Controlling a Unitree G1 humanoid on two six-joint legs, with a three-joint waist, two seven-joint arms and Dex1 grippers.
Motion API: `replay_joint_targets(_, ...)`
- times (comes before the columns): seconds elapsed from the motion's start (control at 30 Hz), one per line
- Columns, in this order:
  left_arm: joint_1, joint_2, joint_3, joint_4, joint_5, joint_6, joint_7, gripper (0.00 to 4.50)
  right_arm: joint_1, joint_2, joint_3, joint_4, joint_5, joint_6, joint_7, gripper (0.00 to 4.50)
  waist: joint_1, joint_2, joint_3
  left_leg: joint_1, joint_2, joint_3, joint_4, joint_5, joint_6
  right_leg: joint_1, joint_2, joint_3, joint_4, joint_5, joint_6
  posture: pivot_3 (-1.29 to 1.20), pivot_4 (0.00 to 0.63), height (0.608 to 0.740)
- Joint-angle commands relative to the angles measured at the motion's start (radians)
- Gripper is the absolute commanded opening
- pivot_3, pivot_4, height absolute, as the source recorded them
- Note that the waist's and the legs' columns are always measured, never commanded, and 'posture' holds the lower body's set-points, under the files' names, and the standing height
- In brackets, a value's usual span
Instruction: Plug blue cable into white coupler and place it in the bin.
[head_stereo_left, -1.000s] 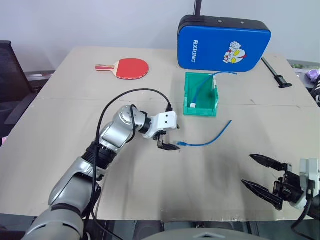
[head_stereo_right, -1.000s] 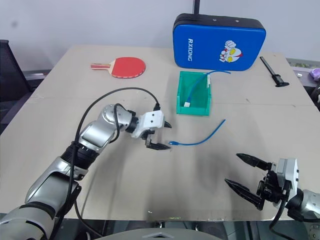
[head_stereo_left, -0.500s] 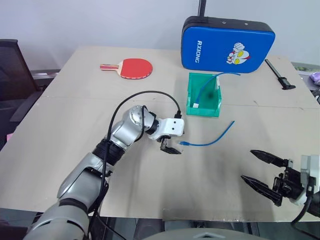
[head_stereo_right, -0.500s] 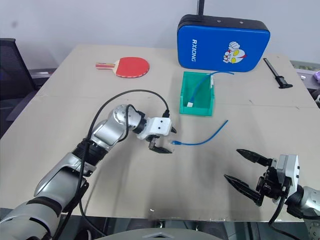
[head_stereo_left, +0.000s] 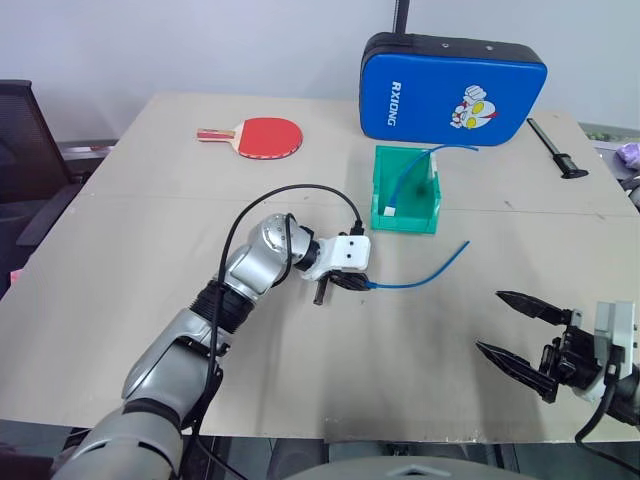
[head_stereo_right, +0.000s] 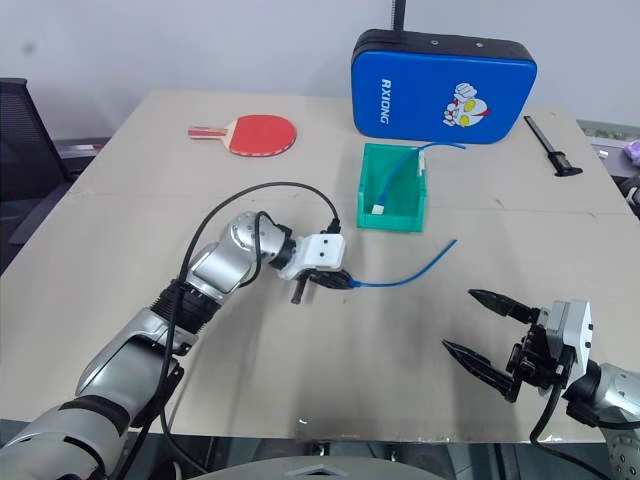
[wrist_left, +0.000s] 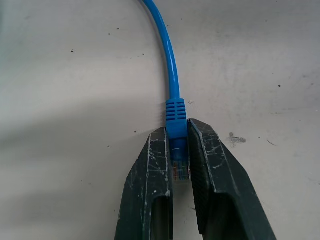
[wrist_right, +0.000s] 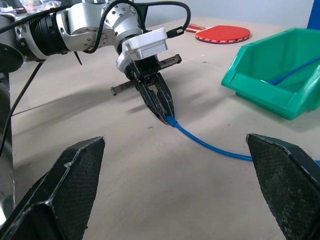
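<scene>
The blue cable lies curved on the table, in front of the bin. My left gripper is shut on its plug end; in the left wrist view the two black fingers pinch the clear plug, and the blue boot sticks out past the tips. Inside the teal bin lies another blue cable with a small white coupler on its end. Near the table's front right edge my right gripper stands wide open, holds nothing and faces the left gripper.
A red table-tennis paddle lies at the back left. A blue padded case stands behind the bin, and a black measuring tool lies to its right. A black chair is off the table's left side.
My left gripper was open beside the cable's plug and has shut on it. The right gripper has stayed open in about the same place.
</scene>
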Motion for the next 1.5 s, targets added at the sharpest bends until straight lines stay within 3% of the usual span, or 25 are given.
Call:
replay_joint_targets(0.03,0.016,0.004,0.008,0.009,-0.006,-0.006,-0.014,0.12,-0.005,0.002,-0.007,-0.009,0.005,-0.008,0.004,4.5,-0.001,0.0,0.0,0.0,0.0,0.0,0.0,0.0,0.0,0.0,0.0,0.0,0.0,0.0,0.0,0.0,0.15,0.701)
replay_joint_targets(0.2,0.03,-0.081,0.139,-0.062,-0.176,0.062,0.014,0.12,-0.017,0.027,0.014,-0.047,0.033,0.053,-0.086,4.5,0.0,0.0,0.001,0.0,-0.002,-0.003,0.0,0.0,0.0,0.0,0.0,0.0,0.0,0.0,0.0,0.0,0.15,0.701)
replay_joint_targets(0.37,0.121,-0.181,0.297,-0.276,-0.478,0.355,0.059,0.12,0.025,-0.007,0.076,-0.164,0.189,0.302,-0.219,4.5,-0.001,0.001,0.001,-0.002,-0.002,-0.005,0.0,0.002,-0.003,0.0,-0.002,0.0,0.0,-0.001,0.001,0.0,0.15,0.701)
replay_joint_targets(0.53,0.163,-0.199,0.338,-0.425,-0.647,0.574,0.127,0.12,-0.146,0.059,0.113,-0.195,0.38,0.406,-0.42,4.5,-0.005,0.002,0.002,0.001,-0.008,-0.018,0.0,0.001,-0.002,0.001,0.0,0.004,0.002,0.0,0.001,0.0,0.15,0.701)
replay_joint_targets(0.73,0.168,-0.209,0.332,-0.47,-0.709,0.648,0.18,0.12,-0.333,0.135,0.171,-0.177,0.522,0.466,-0.576,4.5,0.002,0.003,0.003,0.001,-0.01,-0.026,0.001,0.0,0.0,0.006,-0.001,0.003,0.0,0.0,0.001,0.0,0.15,0.701)
replay_joint_targets(1.0,0.149,-0.234,0.325,-0.476,-0.752,0.681,0.229,0.12,-0.383,0.138,0.174,-0.147,0.555,0.478,-0.554,4.5,-0.001,0.003,0.003,-0.001,-0.014,-0.029,0.0,0.0,0.001,0.006,-0.001,0.005,-0.001,-0.002,0.004,0.0,0.15,0.701)
replay_joint_targets(1.1,0.149,-0.219,0.312,-0.474,-0.749,0.678,0.221,0.0,-0.387,0.13,0.168,-0.148,0.582,0.481,-0.544,3.74,-0.002,0.004,0.003,-0.001,-0.014,-0.03,0.0,-0.001,0.001,0.006,0.0,0.005,0.0,-0.002,0.004,0.0,0.15,0.701)
replay_joint_targets(1.27,0.141,-0.222,0.316,-0.468,-0.772,0.693,0.232,0.0,-0.378,0.122,0.168,-0.15,0.605,0.482,-0.544,1.33,-0.002,0.004,0.003,-0.001,-0.014,-0.031,0.0,-0.001,0.001,0.006,0.0,0.005,-0.001,-0.002,0.004,0.0,0.15,0.701)
replay_joint_targets(1.33,0.143,-0.219,0.31,-0.471,-0.78,0.704,0.233,0.0,-0.379,0.124,0.168,-0.149,0.604,0.48,-0.542,0.76,-0.002,0.004,0.003,-0.001,-0.014,-0.03,0.0,-0.001,0.001,0.006,-0.001,0.005,-0.001,-0.002,0.004,0.0,0.15,0.701)
replay_joint_targets(1.37,0.143,-0.219,0.308,-0.472,-0.783,0.706,0.235,0.0,-0.38,0.125,0.169,-0.149,0.603,0.479,-0.542,0.21,-0.002,0.004,0.003,-0.001,-0.015,-0.03,0.0,-0.001,0.001,0.006,-0.001,0.005,-0.001,-0.002,0.004,0.0,0.15,0.701)
replay_joint_targets(1.5,0.14,-0.217,0.308,-0.475,-0.796,0.718,0.241,0.0,-0.38,0.13,0.171,-0.147,0.6,0.477,-0.54,0.1,-0.002,0.004,0.003,-0.001,-0.015,-0.031,0.0,-0.001,0.001,0.006,-0.001,0.006,-0.001,-0.002,0.004,0.0,0.15,0.701)
